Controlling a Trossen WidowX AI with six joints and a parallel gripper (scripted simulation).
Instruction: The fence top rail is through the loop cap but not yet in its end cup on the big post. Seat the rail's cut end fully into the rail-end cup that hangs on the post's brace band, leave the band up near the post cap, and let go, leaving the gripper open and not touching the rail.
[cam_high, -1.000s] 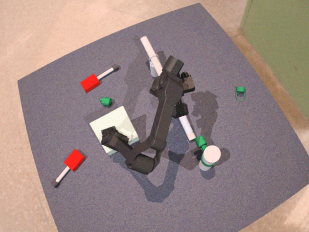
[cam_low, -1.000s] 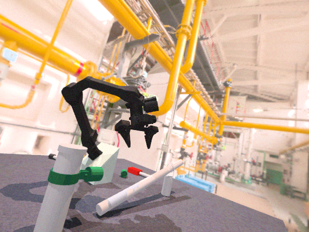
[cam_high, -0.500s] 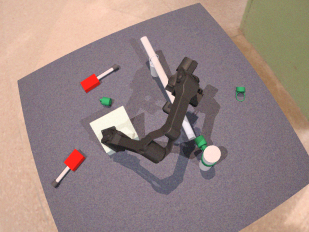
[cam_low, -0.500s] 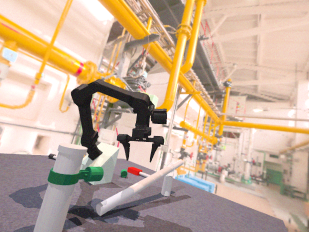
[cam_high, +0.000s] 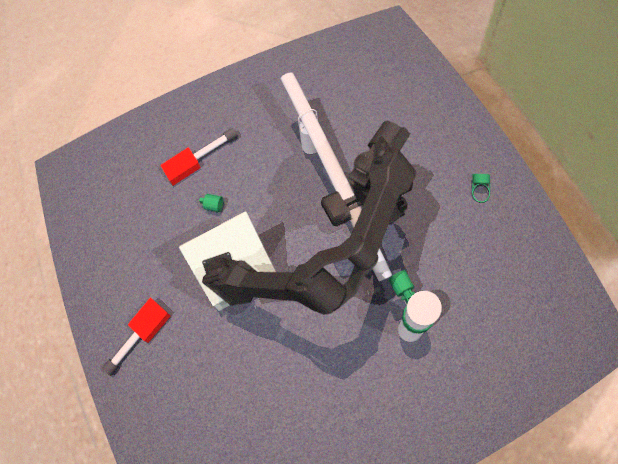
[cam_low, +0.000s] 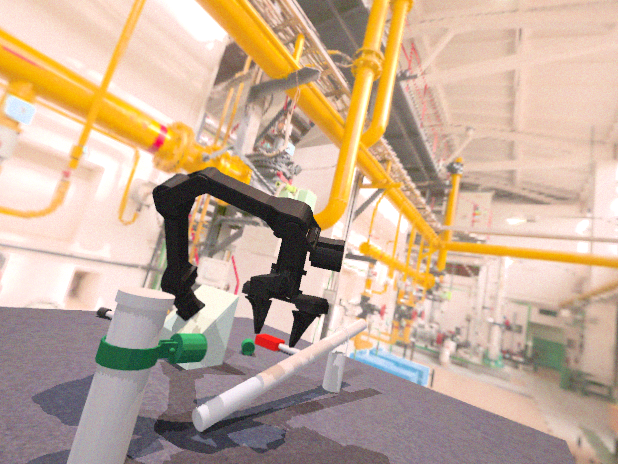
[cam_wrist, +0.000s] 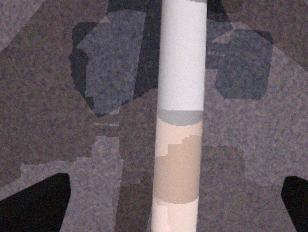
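Observation:
The white rail (cam_high: 325, 150) (cam_low: 300, 356) (cam_wrist: 181, 75) passes through the thin loop cap on the short post (cam_high: 309, 141) (cam_low: 333, 374). It slopes down to its cut end (cam_high: 384, 273) (cam_low: 202, 418), which is low, out of the cup and short of the big post (cam_high: 411, 335) (cam_low: 102, 420). The green rail-end cup (cam_high: 402, 283) (cam_low: 190, 348) hangs higher, on the green brace band (cam_low: 125, 356) up near the post cap (cam_high: 424, 307) (cam_low: 145, 297). My gripper (cam_low: 274, 339) (cam_wrist: 179, 187) is open and empty above the rail, its fingers on either side in the wrist view.
A pale block (cam_high: 227, 235) (cam_low: 220, 330) stands at the arm's base. Two red blocks with white handles (cam_high: 180, 166) (cam_high: 150, 320) and a small green cap (cam_high: 213, 203) (cam_low: 248, 346) lie around it. A green looped cap (cam_high: 481, 179) lies at the right in the top view.

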